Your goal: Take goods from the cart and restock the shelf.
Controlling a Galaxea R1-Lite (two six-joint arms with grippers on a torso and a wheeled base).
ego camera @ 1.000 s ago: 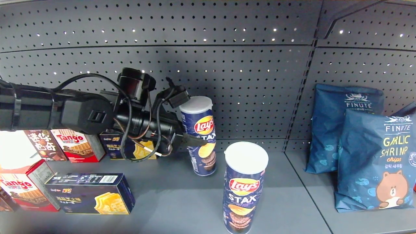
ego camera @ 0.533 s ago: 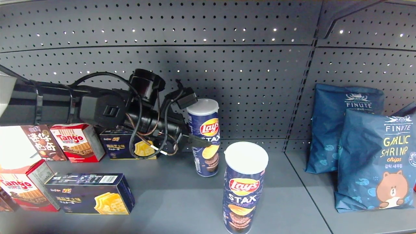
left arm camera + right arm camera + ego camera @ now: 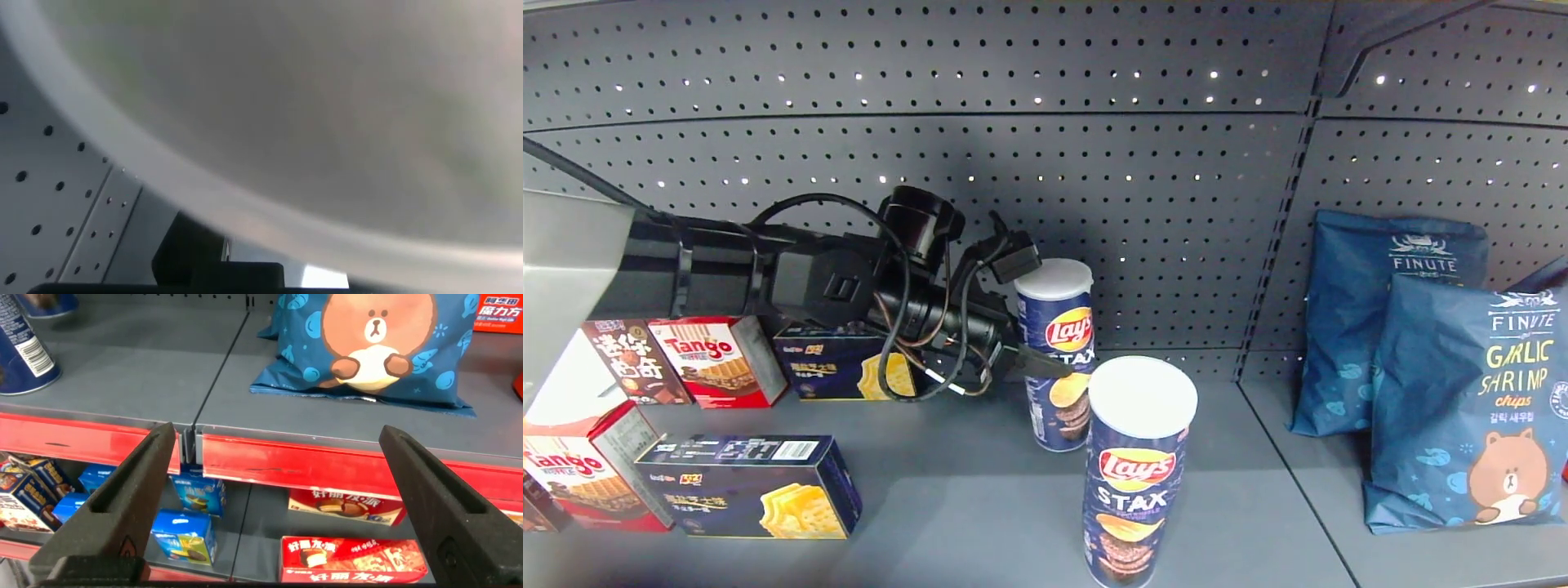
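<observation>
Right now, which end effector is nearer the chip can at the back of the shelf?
Left. The left end effector grips the back can; the right end effector hangs open off the shelf's front edge, near the bear bag.

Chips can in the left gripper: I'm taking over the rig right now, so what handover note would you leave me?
Left gripper: shut on the rear chips can, held upright toward the back of the shelf, just behind the front chips can.
Right gripper: open, empty, before the shelf's front edge.
Done: the front chips can stands on the shelf.
Left: set the rear chips can down, release, pull the arm out. Whether its base already touches the shelf is unclear.
</observation>
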